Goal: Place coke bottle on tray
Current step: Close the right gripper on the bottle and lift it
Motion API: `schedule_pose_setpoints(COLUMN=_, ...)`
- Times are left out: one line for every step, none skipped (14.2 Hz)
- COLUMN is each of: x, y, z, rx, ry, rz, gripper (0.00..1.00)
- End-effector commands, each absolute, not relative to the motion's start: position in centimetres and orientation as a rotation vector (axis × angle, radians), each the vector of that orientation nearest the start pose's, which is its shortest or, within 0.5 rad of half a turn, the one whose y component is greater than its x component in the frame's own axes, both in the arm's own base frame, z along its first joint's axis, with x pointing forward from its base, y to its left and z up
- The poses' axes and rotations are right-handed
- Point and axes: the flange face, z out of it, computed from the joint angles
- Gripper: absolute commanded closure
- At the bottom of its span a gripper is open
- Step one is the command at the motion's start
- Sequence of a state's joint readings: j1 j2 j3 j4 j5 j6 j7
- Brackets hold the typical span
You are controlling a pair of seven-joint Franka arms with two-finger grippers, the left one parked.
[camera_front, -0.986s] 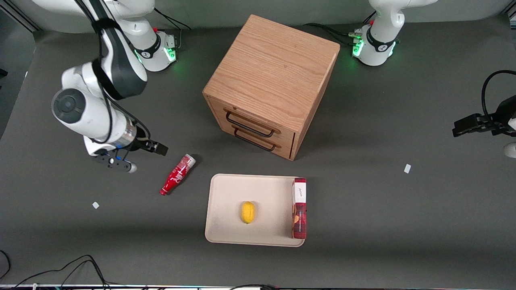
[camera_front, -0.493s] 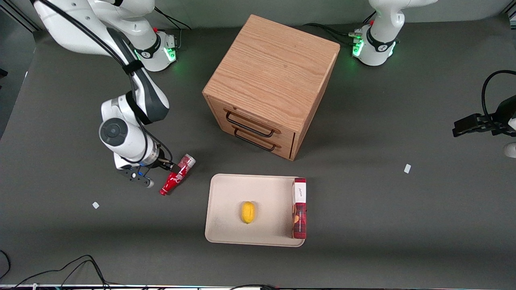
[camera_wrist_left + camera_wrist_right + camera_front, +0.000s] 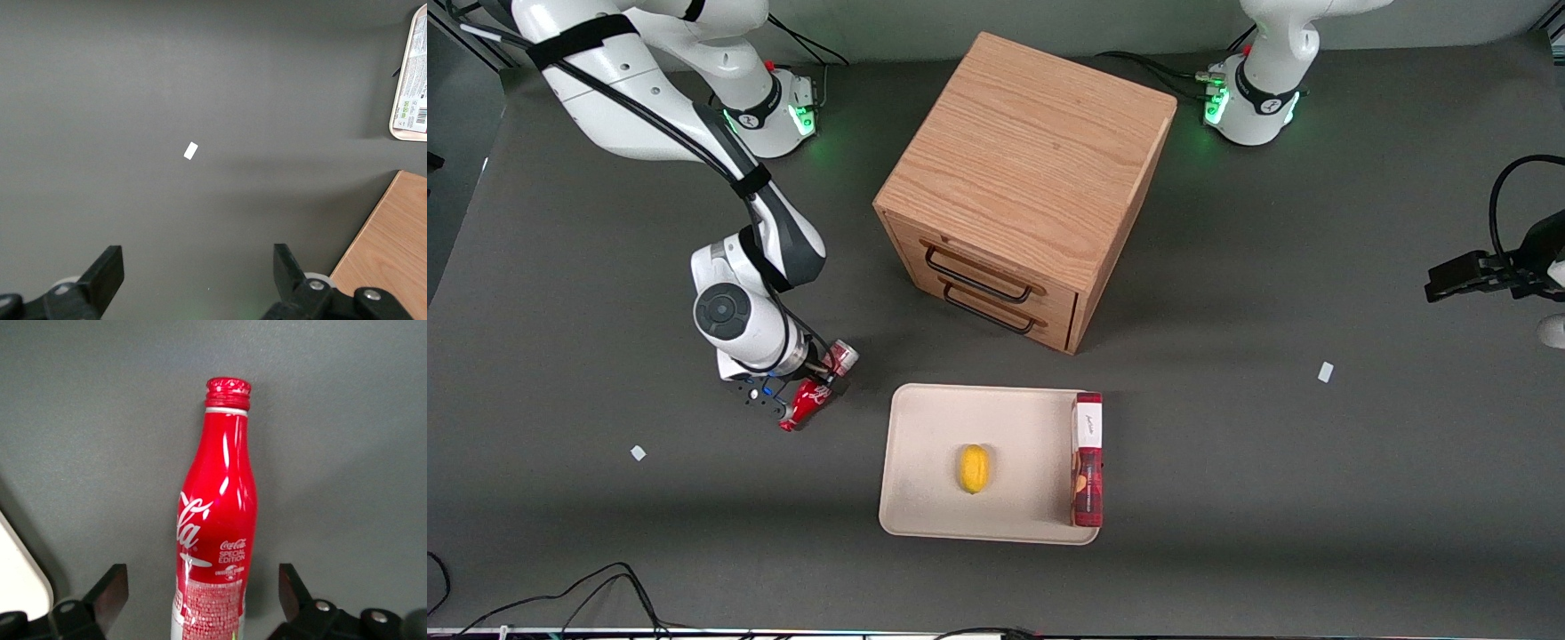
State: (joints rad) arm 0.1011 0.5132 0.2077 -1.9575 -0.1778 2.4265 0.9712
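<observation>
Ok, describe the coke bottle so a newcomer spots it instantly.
Start at the wooden drawer cabinet, then the flat beige tray in front of it. Beside the tray, toward the working arm's end, the small red contour bottle lies on the table under the open claw.

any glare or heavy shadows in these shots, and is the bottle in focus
Right wrist view: bottle sharp, with bright glare streaks down its red body; open end effector straddles it. Front view: even light, soft shadow beside the cabinet, a dim band across the table near the tray.
</observation>
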Motion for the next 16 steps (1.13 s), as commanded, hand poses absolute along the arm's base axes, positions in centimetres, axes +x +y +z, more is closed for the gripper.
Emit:
schedule_pose_setpoints(x=58.9, y=18.6, z=20.0, rx=-3.061, ry=0.871, rz=-0.012, gripper=0.00)
schedule_pose_setpoints(x=58.8, y=18.6, z=19.5, rx=-3.072, ry=0.859, rz=-0.018, gripper=0.00)
schedule_pose_setpoints(x=58.7, y=18.5, z=18.9, rx=-3.079, ry=0.858, rz=-0.024, gripper=0.00)
schedule_pose_setpoints(x=58.7, y=18.5, z=18.5, rx=-3.075, ry=0.862, rz=-0.029, gripper=0.00)
schedule_pose_setpoints(x=58.6, y=18.5, z=18.2, rx=-3.075, ry=0.862, rz=-0.026, gripper=0.00)
schedule_pose_setpoints(x=58.5, y=18.6, z=17.9, rx=-3.077, ry=0.857, rz=-0.021, gripper=0.00)
schedule_pose_setpoints(x=58.4, y=18.5, z=17.7, rx=-3.079, ry=0.851, rz=-0.026, gripper=0.00)
schedule_pose_setpoints(x=58.5, y=18.4, z=17.6, rx=-3.079, ry=0.853, rz=-0.026, gripper=0.00)
schedule_pose_setpoints(x=58.4, y=18.4, z=17.5, rx=-3.082, ry=0.848, rz=-0.028, gripper=0.00)
schedule_pose_setpoints(x=58.4, y=18.4, z=17.5, rx=-3.082, ry=0.848, rz=-0.028, gripper=0.00)
schedule_pose_setpoints(x=58.4, y=18.4, z=17.5, rx=-3.082, ry=0.848, rz=-0.028, gripper=0.00)
schedule_pose_setpoints(x=58.5, y=18.3, z=17.5, rx=-3.082, ry=0.850, rz=-0.028, gripper=0.00)
schedule_pose_setpoints(x=58.5, y=18.3, z=17.5, rx=-3.082, ry=0.850, rz=-0.028, gripper=0.02)
schedule_pose_setpoints(x=58.5, y=18.3, z=17.5, rx=-3.082, ry=0.850, rz=-0.028, gripper=0.15)
schedule_pose_setpoints(x=58.5, y=18.3, z=17.5, rx=-3.082, ry=0.850, rz=-0.028, gripper=0.68)
schedule_pose_setpoints(x=58.6, y=18.3, z=17.6, rx=-3.081, ry=0.852, rz=-0.030, gripper=1.00)
